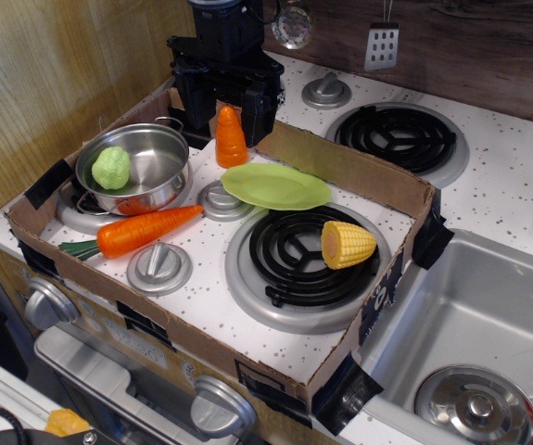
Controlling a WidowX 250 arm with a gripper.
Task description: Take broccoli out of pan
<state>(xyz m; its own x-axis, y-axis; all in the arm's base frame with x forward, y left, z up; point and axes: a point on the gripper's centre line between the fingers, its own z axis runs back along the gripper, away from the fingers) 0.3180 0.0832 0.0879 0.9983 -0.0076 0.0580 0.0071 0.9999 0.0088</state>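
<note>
At 9 o'clock on the surface (201,306), broccoli (111,168) sits inside the pan (159,148), against its left wall. Gripper (224,79) at 12 o'clock, well apart from pan; it is spread.

A single black robot arm is seen at the top centre, reaching straight down from above. Its tool (227,97) is held low, with blocky dark housing on both sides. The jaws are parted.
</note>
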